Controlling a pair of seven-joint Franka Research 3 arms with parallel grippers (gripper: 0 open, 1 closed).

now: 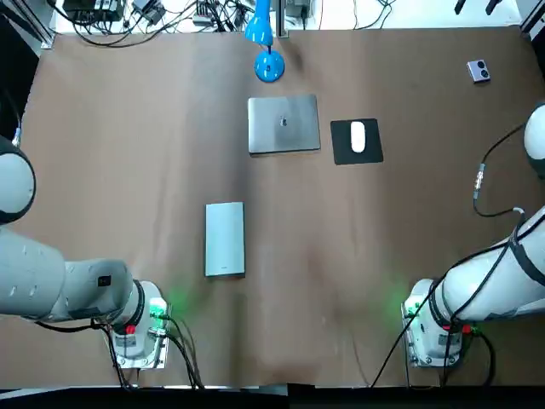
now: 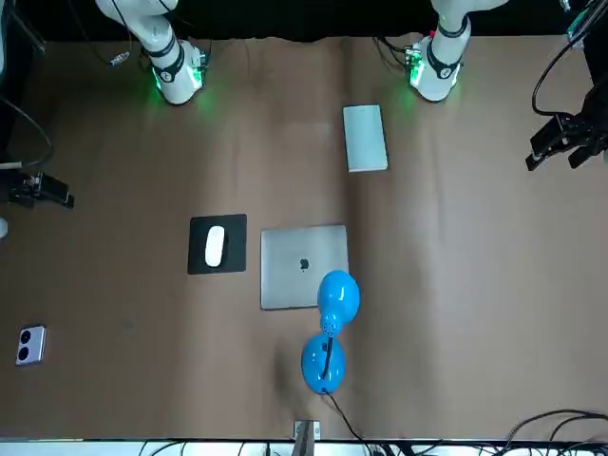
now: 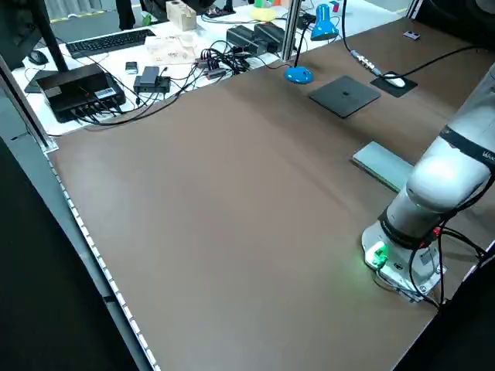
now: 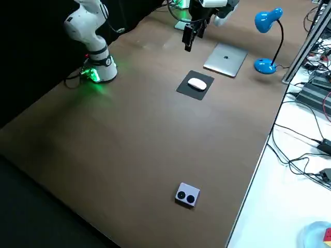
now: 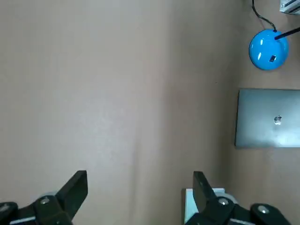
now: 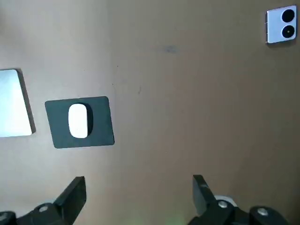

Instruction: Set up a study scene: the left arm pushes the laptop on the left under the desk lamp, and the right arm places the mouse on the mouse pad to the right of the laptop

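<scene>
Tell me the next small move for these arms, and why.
Probably none, just keep both arms back: the laptop already lies at the foot of the desk lamp, and the mouse sits on the mouse pad right of it. The left gripper and right gripper hang open, away from them, holding nothing.
</scene>
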